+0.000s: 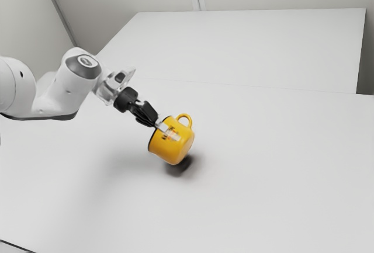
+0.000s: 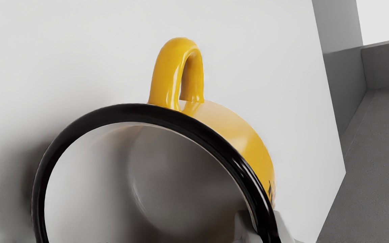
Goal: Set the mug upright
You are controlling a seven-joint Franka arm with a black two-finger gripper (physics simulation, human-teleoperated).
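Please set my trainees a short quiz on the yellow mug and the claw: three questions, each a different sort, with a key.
1. Multiple choice: what colour is the rim of the mug?
A) Yellow
B) Black
C) White

2. True or false: the mug is standing upright.

3. Fill the gap: the claw pinches the mug's wall, with one finger inside the mug and the other ______ it.

Key: 1. B; 2. False; 3. outside
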